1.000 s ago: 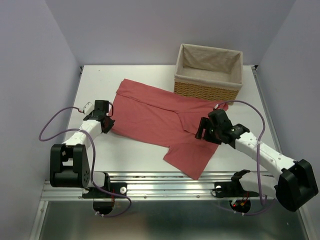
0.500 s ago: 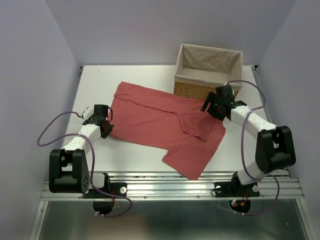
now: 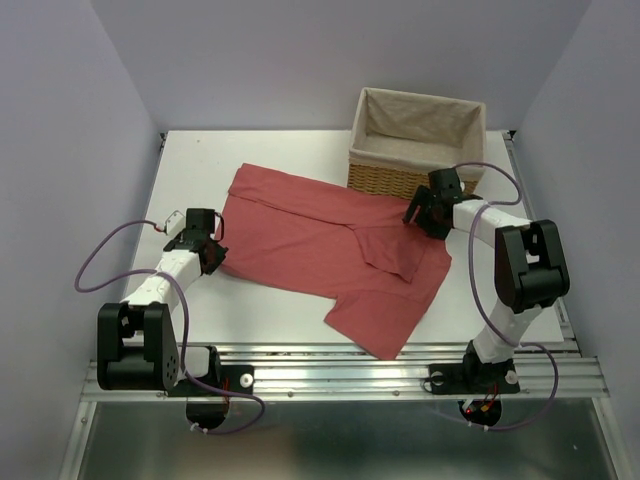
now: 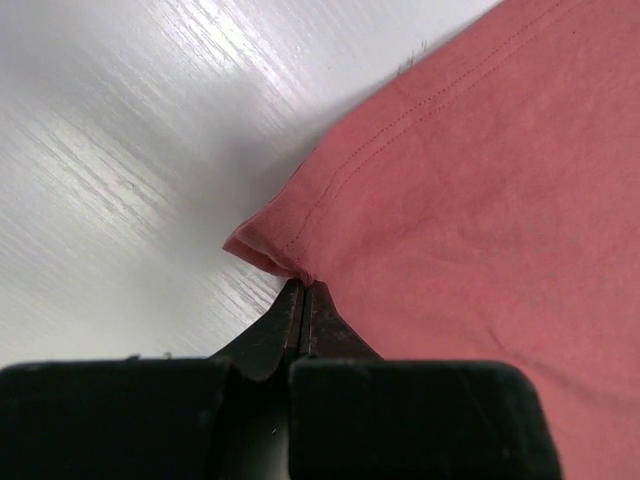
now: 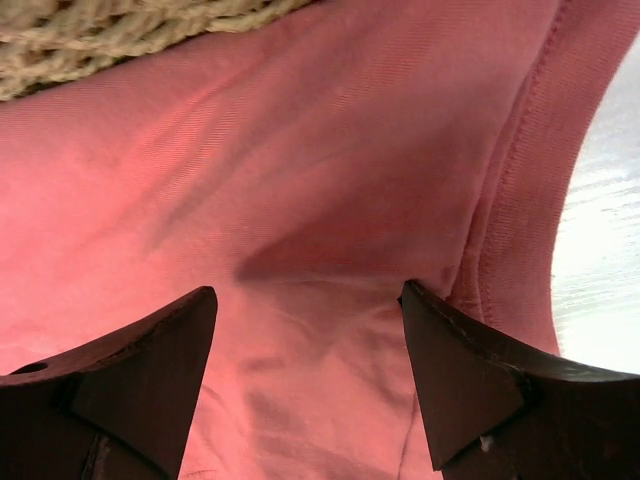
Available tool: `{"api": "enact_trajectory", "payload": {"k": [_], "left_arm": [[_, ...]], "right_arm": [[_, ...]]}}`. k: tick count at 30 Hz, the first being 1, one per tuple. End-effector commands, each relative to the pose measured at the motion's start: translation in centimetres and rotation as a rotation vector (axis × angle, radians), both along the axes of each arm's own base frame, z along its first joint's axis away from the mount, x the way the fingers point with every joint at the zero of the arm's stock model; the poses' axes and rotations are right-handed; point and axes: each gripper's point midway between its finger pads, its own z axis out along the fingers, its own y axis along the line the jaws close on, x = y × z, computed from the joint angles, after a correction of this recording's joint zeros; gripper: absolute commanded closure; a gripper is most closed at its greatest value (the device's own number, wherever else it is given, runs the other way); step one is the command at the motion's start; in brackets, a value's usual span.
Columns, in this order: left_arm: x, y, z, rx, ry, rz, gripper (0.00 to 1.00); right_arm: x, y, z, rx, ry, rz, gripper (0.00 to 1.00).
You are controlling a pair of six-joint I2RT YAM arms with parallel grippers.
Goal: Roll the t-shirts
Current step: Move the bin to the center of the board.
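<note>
Top external: wicker basket (image 3: 410, 181) against t-shirt (image 3: 310, 235).

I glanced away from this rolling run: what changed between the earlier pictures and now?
The right gripper swung from the middle of the salmon-red cloth t-shirt to its far right edge beside the lined wicker basket. Its jaws are open over the cloth and grip nothing. Unchanged: the left gripper stays shut on the shirt's left corner; shirt and basket lie as before.
</note>
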Motion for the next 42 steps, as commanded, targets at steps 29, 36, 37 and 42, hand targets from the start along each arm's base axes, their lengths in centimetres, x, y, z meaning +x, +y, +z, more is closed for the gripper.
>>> {"api": "enact_trajectory", "payload": {"k": [29,36,37,42], "left_arm": [[1.9,0.5,2.5,0.036,-0.033,-0.026,1.00],[1.5,0.6,2.8,0.040,-0.038,-0.026,1.00],[1.4,0.6,3.0,0.040,-0.045,-0.026,1.00],[1.3,0.5,2.8,0.034,-0.048,-0.026,1.00]], "right_arm": [[14.0,0.6,7.7,0.021,-0.300,-0.068,0.20],[14.5,1.3,8.4,0.055,-0.323,-0.053,0.20],[13.8,1.3,8.0,0.056,-0.308,-0.050,0.20],[9.9,0.7,12.2,0.059,-0.377,-0.033,0.19]]}}
